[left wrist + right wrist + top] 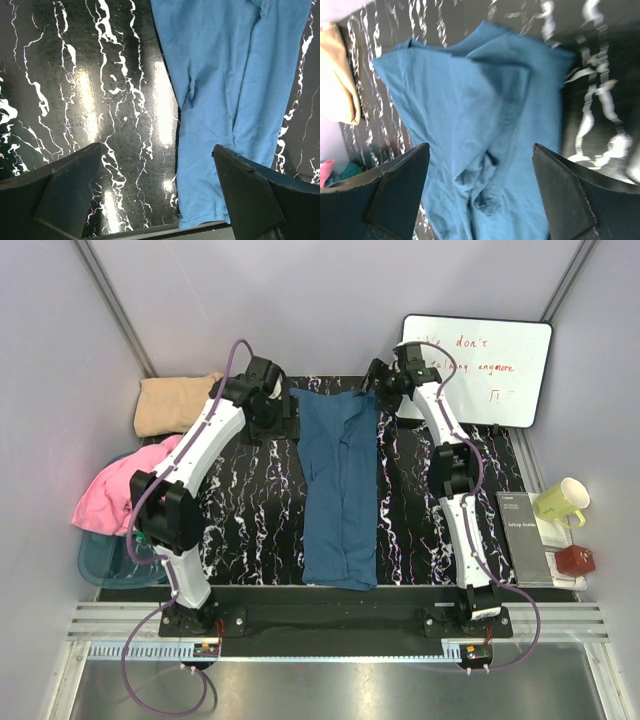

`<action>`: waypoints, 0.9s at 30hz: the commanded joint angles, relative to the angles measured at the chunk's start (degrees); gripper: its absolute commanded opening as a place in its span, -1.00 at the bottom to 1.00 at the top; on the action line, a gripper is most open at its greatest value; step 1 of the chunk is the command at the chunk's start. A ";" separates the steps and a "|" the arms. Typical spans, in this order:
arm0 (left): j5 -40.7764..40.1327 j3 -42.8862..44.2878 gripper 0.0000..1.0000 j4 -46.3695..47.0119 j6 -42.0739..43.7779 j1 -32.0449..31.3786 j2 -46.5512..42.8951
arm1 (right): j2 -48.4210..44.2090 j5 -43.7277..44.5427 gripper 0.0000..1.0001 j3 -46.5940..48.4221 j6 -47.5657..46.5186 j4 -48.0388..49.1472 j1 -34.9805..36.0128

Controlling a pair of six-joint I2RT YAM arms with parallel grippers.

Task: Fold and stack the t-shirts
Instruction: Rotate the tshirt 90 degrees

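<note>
A dark teal-blue cloth t-shirt [340, 490] was laid lengthwise on the black veined surface [250, 500] between the left end effector [157, 150] and the right end effector [480, 147]. Both were seen released, with nothing grasped.

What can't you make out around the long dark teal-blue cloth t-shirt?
Top view: red writing on the white whiteboard, partly behind the right arm.
Top view: inside of the teal plastic tub, under the pink cloth t-shirt and left arm.
Top view: print on the grey booklet, too small.
Right wrist view: lower part of the dark teal-blue cloth t-shirt, blurred and cut by the bottom edge.
</note>
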 commanded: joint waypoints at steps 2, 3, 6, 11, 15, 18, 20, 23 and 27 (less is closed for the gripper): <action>2.38 1.58 0.98 0.66 1.38 0.83 0.90 | -1.33 -3.27 0.79 -0.21 1.49 3.51 1.76; 2.47 1.49 0.98 0.66 1.47 0.92 0.90 | -1.16 -3.10 0.78 -0.39 1.40 3.51 2.02; 2.65 1.14 0.98 0.66 1.65 1.01 0.81 | -0.72 -2.66 0.66 -1.18 1.67 3.78 2.81; 2.29 0.79 0.98 0.40 1.82 1.36 0.11 | 0.86 -2.57 0.46 -1.18 2.98 4.22 3.78; 1.85 -0.09 0.98 0.31 2.17 1.71 -0.95 | 0.87 -1.69 0.38 -1.71 3.25 4.30 3.96; 1.85 -0.62 0.98 0.22 2.35 2.15 -1.12 | 0.87 -1.16 0.27 -1.79 3.77 4.30 3.96; 1.77 -0.62 0.98 0.22 2.53 2.42 -1.21 | 0.95 -1.16 0.24 -2.06 4.39 4.48 3.96; 1.68 -0.71 0.98 0.13 2.70 2.59 -1.12 | 1.74 -1.78 0.16 -1.80 5.36 4.74 3.96; 1.77 -0.80 0.98 0.13 2.62 2.68 -0.95 | -1.05 -0.73 0.19 -4.95 4.93 4.48 3.96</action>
